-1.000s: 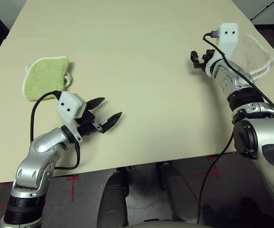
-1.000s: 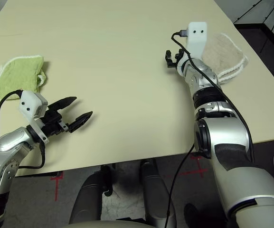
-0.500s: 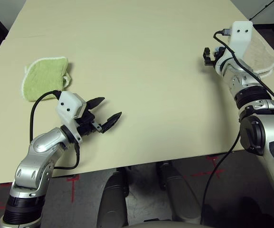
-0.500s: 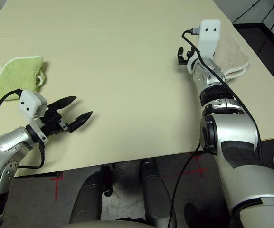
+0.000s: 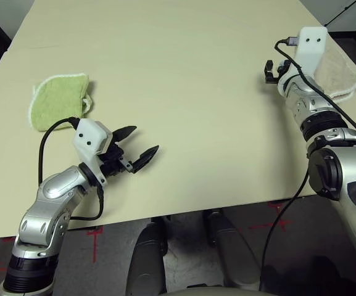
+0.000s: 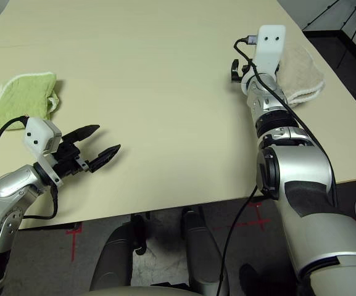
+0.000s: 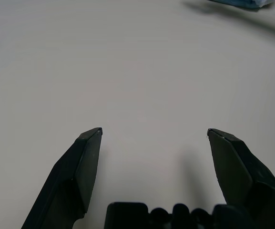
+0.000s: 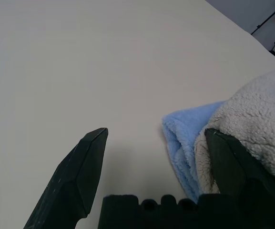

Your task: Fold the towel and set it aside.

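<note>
Beige terry towel with white stitched edging (image 6: 301, 71) sits folded at the cream table's (image 5: 184, 92) far right edge, on a light-blue fleece cloth (image 8: 185, 143). Right gripper (image 8: 156, 138) spread wide, empty, just beside it. Left gripper (image 5: 139, 147) spread, empty, near a lime-green folded towel (image 5: 57, 100).

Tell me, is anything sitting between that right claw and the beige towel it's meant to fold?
Nothing visible does. The right gripper hangs with jaws open right beside the beige towel near the table's right edge. A light-blue towel lies under the beige one, not in the way.
</note>
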{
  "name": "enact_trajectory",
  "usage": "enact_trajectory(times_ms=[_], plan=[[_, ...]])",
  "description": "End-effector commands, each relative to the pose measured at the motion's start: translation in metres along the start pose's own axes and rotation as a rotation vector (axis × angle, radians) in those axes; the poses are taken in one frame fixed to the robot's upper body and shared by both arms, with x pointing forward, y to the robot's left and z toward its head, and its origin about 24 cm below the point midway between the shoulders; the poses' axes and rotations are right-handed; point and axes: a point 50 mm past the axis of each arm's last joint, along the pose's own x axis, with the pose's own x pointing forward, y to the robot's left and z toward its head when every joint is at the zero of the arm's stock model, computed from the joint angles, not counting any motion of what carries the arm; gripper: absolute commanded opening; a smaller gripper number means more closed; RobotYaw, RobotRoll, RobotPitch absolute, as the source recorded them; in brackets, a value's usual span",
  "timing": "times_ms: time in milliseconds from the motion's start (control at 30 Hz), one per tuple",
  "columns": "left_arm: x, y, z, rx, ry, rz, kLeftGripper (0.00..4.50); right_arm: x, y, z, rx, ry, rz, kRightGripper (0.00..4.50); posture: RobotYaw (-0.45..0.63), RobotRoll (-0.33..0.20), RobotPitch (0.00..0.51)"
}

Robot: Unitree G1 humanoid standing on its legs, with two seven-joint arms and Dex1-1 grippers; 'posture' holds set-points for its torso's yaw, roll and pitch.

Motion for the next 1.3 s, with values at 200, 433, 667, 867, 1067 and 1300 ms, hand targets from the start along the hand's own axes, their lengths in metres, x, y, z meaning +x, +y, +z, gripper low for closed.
enact_trajectory(times_ms=[200,433,667,867,1067,1300], plan=[[-0.007,-0.003,0.0,0.012,0.021,0.009,4.5,0.0,-0.006,-0.001,-0.012,0.001,-0.069,4.47,-0.05,0.0,0.254],[-0.005,-0.003,-0.001,0.011,0.019,0.008,4.5,0.0,-0.013,0.0,-0.003,-0.011,-0.102,4.47,-0.05,0.0,0.25],[-0.003,-0.003,-0.001,0.01,0.01,0.008,4.5,0.0,0.006,0.001,0.036,-0.033,0.03,4.47,-0.05,0.0,0.243],[-0.006,0.006,0.002,0.005,-0.019,0.093,4.5,-0.003,0.032,0.004,-0.004,-0.107,0.213,4.47,-0.03,0.0,0.235],[-0.011,0.03,0.006,-0.036,-0.065,0.319,4.5,-0.007,0.034,0.006,-0.012,-0.195,0.275,4.47,-0.03,0.0,0.226],[-0.028,0.06,0.014,-0.043,-0.175,0.687,4.5,-0.022,0.014,-0.012,-0.078,-0.34,0.273,4.47,-0.04,0.0,0.21]])
